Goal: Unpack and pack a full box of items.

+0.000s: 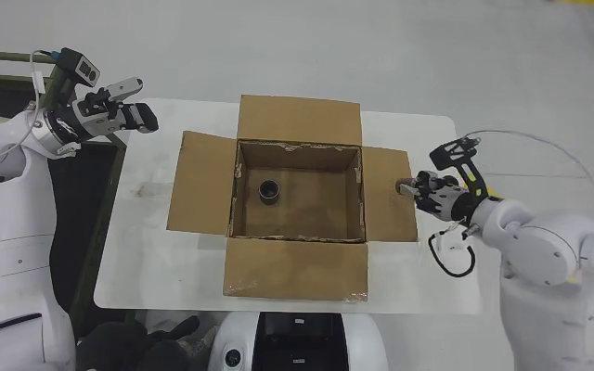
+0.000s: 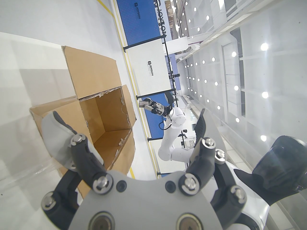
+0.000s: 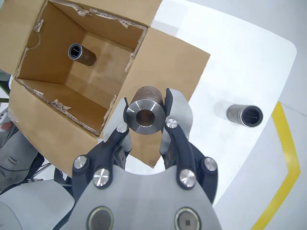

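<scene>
Steel cylinder (image 3: 146, 117), hollow-bored with a dull brown side, sits clamped in the right claw (image 3: 146, 99) above a flap of the box (image 3: 168, 56); the left claw (image 2: 127, 120) gapes wide across the box from it.

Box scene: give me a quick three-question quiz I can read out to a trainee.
1. True or false: the left gripper holds a cylinder.
2. How many cylinders are inside the box? A none, B one, C three.
3. Fill in: besides the gripped cylinder in the right gripper, a loose cylinder rests on the ____.
Key: 1 false, it is open and empty. 2 B, the boxed cylinder. 3 table.
</scene>
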Controlling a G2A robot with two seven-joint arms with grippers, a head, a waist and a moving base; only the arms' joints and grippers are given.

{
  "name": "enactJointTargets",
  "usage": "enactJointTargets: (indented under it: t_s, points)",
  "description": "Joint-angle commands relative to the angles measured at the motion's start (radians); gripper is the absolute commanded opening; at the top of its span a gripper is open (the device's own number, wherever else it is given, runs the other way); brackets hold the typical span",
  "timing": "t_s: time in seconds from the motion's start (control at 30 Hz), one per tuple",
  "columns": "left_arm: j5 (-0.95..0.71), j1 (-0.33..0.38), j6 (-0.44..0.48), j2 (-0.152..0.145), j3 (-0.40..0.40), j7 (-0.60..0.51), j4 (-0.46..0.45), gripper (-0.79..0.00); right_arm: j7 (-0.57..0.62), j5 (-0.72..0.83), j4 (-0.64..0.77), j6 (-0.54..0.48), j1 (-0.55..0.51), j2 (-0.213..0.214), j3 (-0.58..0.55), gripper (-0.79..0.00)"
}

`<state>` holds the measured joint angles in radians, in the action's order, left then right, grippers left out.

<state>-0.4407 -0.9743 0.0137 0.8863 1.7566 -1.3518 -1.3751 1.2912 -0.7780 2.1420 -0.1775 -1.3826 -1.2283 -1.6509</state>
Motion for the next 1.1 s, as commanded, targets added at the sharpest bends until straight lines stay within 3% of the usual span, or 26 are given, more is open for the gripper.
enactJointTargets:
  t_s: [0.0,0.4,1.07]
  points:
    - [0.000,0.000,0.000,0.000,0.000,0.000,0.000,0.000,0.001,-0.002,-0.007,0.008,-0.013,0.004,-0.024,-0.785]
    - [0.000,0.000,0.000,0.000,0.000,0.000,0.000,0.000,0.008,-0.018,-0.100,0.041,-0.058,0.029,-0.116,-0.785]
    - [0.000,0.000,0.000,0.000,0.000,0.000,0.000,0.000,-0.079,-0.110,-0.368,0.111,0.007,0.051,-0.043,-0.785]
